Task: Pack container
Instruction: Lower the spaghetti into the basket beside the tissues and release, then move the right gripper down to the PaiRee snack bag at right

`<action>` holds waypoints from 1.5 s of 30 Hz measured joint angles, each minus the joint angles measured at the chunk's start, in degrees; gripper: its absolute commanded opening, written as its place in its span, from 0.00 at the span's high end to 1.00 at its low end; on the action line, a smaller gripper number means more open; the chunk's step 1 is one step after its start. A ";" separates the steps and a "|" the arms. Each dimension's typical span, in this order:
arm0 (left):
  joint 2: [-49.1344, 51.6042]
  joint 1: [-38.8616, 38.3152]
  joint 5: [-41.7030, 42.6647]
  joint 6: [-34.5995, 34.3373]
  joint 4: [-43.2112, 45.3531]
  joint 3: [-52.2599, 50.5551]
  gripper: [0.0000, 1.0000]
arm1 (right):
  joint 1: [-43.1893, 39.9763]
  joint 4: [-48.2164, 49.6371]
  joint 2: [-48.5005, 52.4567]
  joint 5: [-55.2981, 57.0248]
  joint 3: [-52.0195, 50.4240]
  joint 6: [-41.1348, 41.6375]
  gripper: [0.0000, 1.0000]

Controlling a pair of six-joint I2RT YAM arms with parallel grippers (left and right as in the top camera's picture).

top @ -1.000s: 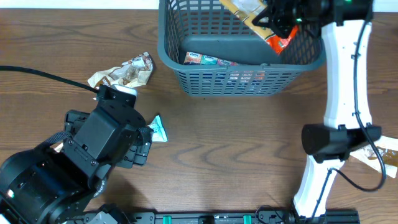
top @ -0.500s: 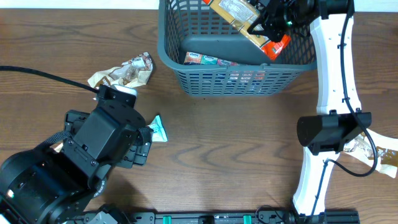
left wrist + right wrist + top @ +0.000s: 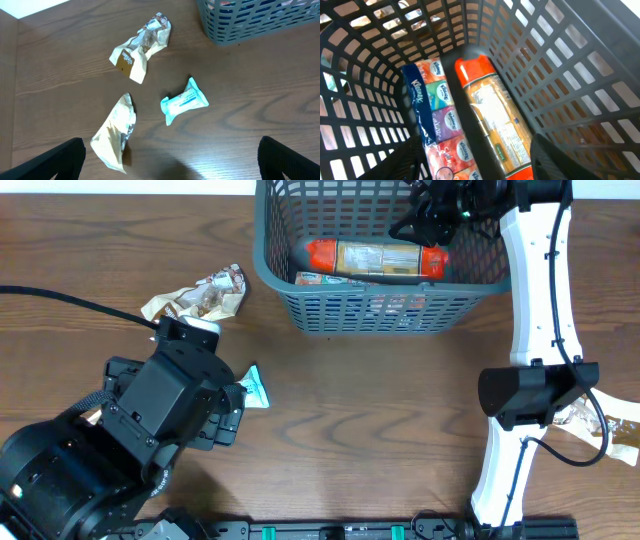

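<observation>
- Overhead: the orange-ended packet (image 3: 375,258), gripped by the right claw (image 3: 420,220) half a second ago, now lies flat inside the container (image 3: 330,315) at the far edge of the tabletop (image 3: 400,430).
- Left wrist: the left claw (image 3: 170,160) is spread wide and empty above the blue packet (image 3: 184,101); unpacked items remain.
- Right wrist: the right claw's fingers are apart and hold nothing. Judged: release complete.
</observation>
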 measured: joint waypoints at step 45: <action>0.00 0.00 0.02 0.02 0.00 0.00 0.01 | -16.50 -18.80 -10.54 49.09 30.51 64.43 0.01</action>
